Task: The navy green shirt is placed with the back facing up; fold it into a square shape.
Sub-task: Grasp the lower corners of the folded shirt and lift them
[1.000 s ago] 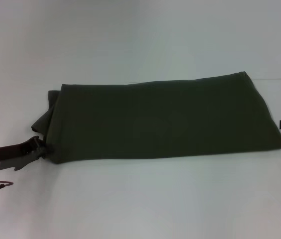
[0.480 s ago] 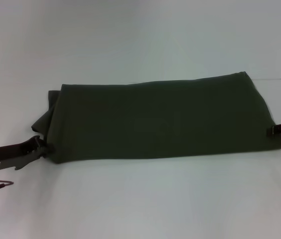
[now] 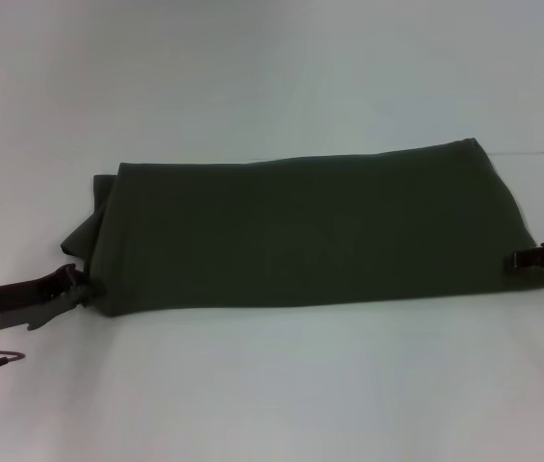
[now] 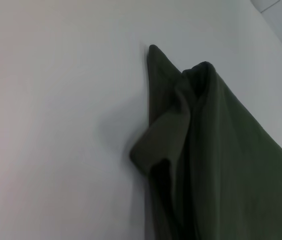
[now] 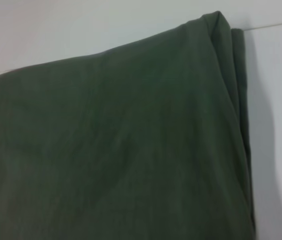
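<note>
So the navy green shirt [image 3: 310, 231] is lying across the middle of the white worktop [image 3: 272, 385], already folded into a long band running left to right, with a bit of loose fabric bunched at its left end. Our left gripper [image 3: 81, 286] sits right at the shirt's near-left corner and our right gripper [image 3: 525, 260] touches the near-right corner. Honestly we can't tell if either one is pinching the cloth or open.

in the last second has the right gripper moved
Yes. The right gripper has slid leftward, inward to the near right corner of the dark olive-green shirt, which lies unmoved.
</note>
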Available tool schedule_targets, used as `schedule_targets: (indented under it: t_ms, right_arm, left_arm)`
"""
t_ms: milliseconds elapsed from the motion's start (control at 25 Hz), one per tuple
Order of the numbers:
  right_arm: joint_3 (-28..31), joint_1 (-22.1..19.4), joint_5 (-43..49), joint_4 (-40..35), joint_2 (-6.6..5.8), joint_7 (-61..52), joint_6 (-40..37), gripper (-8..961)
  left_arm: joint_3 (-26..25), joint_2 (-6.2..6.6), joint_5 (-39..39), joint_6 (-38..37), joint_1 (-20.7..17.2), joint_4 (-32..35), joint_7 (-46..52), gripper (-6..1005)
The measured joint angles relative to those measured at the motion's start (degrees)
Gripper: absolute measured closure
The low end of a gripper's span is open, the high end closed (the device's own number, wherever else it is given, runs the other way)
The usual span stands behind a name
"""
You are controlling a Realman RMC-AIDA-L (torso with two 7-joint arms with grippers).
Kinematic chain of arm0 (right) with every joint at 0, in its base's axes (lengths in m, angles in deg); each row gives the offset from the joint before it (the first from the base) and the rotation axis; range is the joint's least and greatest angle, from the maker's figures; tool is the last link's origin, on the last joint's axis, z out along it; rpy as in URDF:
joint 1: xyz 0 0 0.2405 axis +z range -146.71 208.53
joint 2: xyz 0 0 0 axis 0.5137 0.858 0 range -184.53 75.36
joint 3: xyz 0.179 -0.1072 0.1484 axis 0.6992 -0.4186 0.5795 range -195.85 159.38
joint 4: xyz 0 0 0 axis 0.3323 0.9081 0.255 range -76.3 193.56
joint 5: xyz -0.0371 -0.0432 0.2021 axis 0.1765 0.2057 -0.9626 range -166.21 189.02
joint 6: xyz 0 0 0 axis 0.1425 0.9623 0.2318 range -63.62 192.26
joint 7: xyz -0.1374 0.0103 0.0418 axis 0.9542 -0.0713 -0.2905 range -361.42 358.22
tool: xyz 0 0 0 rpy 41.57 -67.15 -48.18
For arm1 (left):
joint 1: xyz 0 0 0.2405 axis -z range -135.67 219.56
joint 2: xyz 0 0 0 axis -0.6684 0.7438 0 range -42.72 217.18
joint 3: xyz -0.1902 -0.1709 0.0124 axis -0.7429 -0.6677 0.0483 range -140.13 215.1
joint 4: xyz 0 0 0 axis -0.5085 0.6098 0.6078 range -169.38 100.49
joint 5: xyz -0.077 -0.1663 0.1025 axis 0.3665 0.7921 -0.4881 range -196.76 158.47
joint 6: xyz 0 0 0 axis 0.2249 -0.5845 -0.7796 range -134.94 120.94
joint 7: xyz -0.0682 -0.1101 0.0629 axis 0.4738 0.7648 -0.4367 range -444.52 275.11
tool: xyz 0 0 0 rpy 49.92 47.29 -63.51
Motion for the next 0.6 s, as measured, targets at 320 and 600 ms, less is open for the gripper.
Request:
schedule_targets:
  t_ms: [320, 600]
  right_arm:
    - [0.0, 0.2, -0.1, 0.8, 0.55, 0.8, 1.3, 363]
    - [-0.4, 0.3, 0.0, 1.6, 0.60, 0.8, 2.1, 452]
  left_arm:
    - [-0.2, 0.00, 0.2, 0.0, 0.0, 0.0, -0.3, 995]
    - [-0.2, 0.04, 0.2, 0.1, 0.2, -0.1, -0.3, 996]
